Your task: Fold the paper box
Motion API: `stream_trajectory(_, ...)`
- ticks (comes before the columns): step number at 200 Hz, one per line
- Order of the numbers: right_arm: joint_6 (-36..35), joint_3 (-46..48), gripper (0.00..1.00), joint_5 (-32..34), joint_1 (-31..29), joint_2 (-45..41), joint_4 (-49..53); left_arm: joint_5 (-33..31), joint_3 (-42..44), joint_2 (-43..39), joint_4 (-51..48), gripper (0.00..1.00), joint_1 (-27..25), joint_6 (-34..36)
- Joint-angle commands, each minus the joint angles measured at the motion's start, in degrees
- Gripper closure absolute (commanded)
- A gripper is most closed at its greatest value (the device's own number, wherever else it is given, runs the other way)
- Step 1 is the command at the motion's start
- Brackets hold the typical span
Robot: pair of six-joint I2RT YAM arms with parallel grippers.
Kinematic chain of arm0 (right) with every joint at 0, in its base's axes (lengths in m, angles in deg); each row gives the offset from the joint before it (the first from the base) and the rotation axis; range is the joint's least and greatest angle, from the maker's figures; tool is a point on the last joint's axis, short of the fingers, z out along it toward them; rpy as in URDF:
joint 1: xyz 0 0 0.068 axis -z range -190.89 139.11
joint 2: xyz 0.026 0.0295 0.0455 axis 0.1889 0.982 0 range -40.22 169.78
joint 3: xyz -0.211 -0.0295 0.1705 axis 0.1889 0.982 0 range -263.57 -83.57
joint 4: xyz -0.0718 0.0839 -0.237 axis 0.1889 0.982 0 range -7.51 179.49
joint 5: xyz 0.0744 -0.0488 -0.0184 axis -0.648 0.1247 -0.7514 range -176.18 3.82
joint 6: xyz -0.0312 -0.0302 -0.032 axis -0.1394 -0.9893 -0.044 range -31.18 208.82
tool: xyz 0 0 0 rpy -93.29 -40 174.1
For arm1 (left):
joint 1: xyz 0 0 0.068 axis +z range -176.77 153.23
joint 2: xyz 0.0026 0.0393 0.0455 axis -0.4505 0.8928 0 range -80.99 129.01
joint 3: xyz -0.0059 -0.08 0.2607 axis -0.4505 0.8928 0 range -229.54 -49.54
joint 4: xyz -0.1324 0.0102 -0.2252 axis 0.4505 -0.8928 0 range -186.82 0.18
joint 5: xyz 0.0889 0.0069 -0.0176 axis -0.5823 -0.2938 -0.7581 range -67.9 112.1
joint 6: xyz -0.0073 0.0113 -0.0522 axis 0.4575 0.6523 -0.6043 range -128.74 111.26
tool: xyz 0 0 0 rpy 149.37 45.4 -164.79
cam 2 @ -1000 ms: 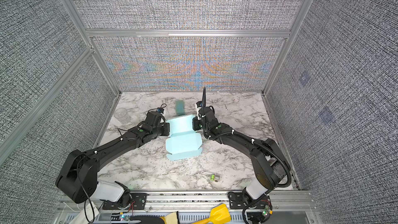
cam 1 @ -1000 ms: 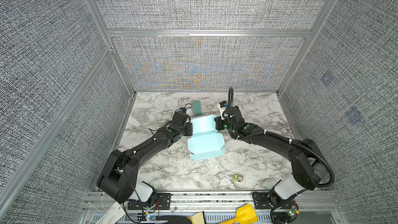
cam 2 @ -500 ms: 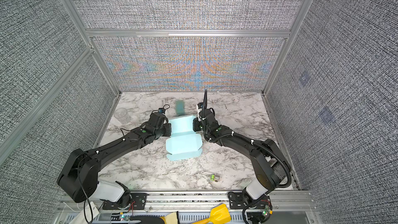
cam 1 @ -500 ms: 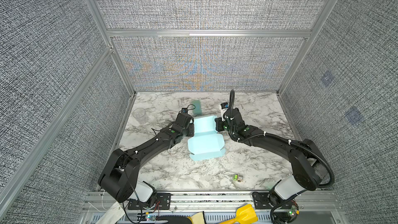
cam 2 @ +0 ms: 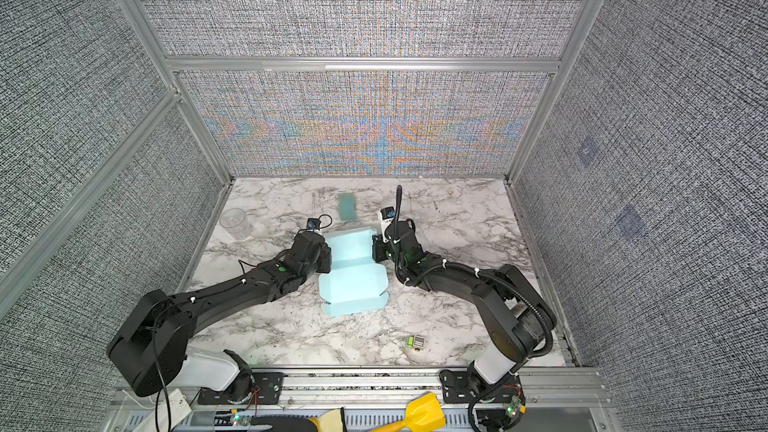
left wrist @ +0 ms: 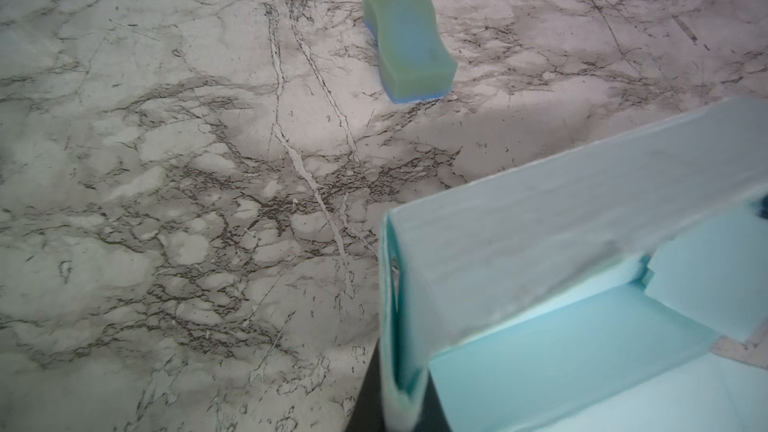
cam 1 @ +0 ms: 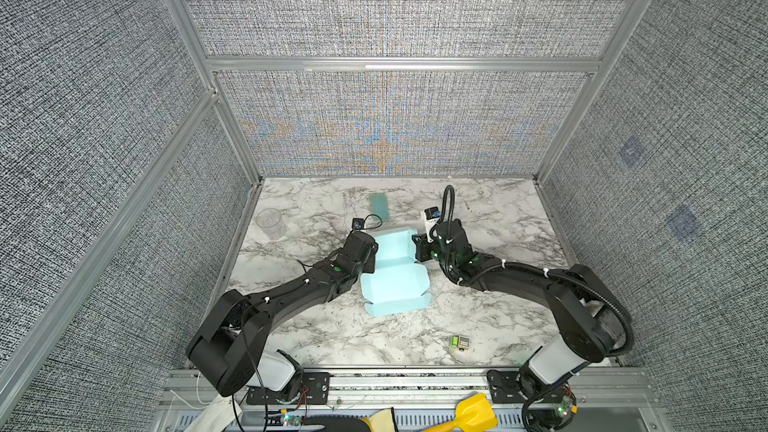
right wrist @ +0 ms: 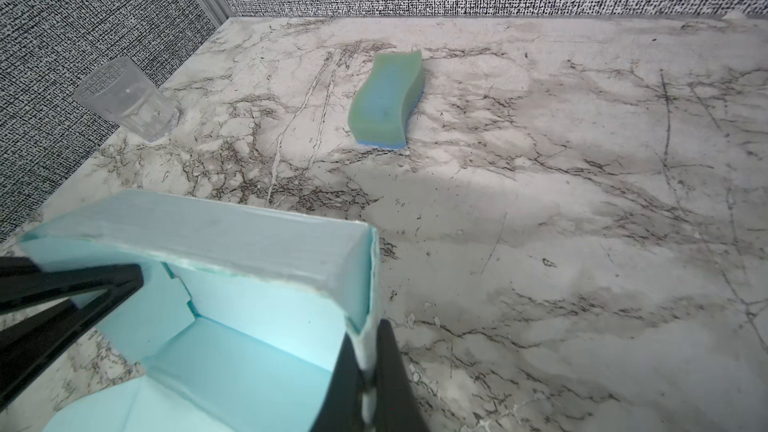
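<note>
Cardboard of a pale sky blue sits near the middle of the marble table [cam 1: 490, 218]: this is the paper box [cam 1: 395, 280], and from where I stand it looks half made up. Its far half, toward 12 o'clock, has walls standing. The near half, toward 6 o'clock, lies open on the marble, with small flaps at its corners and a strip along its near edge.

The left gripper [cam 1: 371, 251] reaches in from 9 o'clock and the right gripper [cam 1: 417, 249] from 3 o'clock, each at a side wall of the raised half. Both claws are pinched narrow on the cardboard. The left wrist view shows the doubled edge of the wall nipped between dark fingers [left wrist: 363, 409]. The right wrist view shows the same on the opposite wall, with the paper edge caught tight between its fingers [right wrist: 345, 388]. Between the two grips the back wall stands upright on the 12 o'clock side.

Beyond the box at 12 o'clock, apart from it, a green sponge [cam 1: 379, 206] lies flat, wavy along its sides and blue underneath. A clear glass [cam 1: 270, 222] stands upright at 10 o'clock, close to the side wall of the enclosure. At 5 o'clock, near the table's front edge, rests a small green-and-grey block [cam 1: 459, 342]. Past the front rail at 6 o'clock lies a yellow scoop [cam 1: 473, 413].
</note>
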Motion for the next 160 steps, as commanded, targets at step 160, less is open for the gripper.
stream_trajectory(160,1.21,1.74,0.72,-0.53,1.19,1.6,2.19,-3.04,-1.47,2.83,-3.87,1.0,0.0,-1.58)
